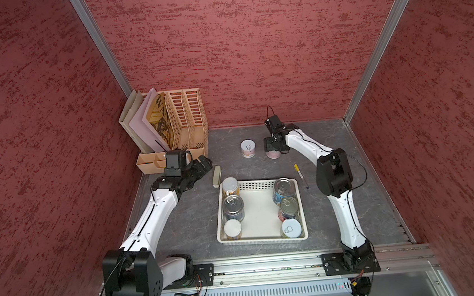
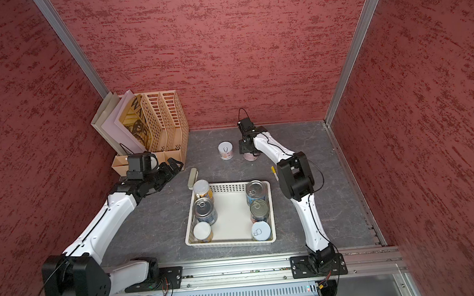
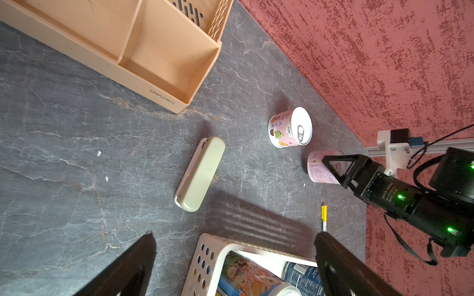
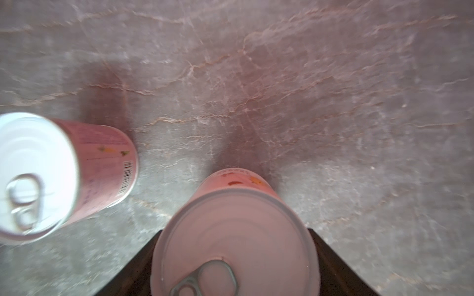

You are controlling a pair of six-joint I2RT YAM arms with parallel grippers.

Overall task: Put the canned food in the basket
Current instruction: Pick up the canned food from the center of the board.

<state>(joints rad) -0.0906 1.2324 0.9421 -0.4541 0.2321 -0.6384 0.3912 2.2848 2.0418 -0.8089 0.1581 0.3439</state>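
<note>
The white basket point(image 1: 263, 240) point(image 2: 231, 243) sits mid-table and holds several upright cans, in a row along each side, such as one with a bare metal top point(image 1: 233, 207). Behind it on the table stand two more cans. One white-lidded pastel can point(image 1: 248, 148) point(image 3: 289, 128) point(image 4: 51, 174) stands free. My right gripper point(image 1: 273, 148) point(image 4: 236, 230) is shut on the pink can point(image 1: 273, 155) point(image 3: 319, 169) point(image 4: 234, 243) beside it, with a finger pressed against each side. My left gripper point(image 1: 205, 163) point(image 3: 234, 234) hangs open and empty above the table, near the basket's far left corner.
A beige stapler-like bar point(image 1: 217, 176) point(image 3: 200, 174) lies just beyond the basket's far left corner. A yellow-capped pen point(image 1: 301, 175) lies to the basket's right, under the right arm. A peach file rack point(image 1: 180, 121) with a low tray point(image 3: 154, 51) fills the back left corner.
</note>
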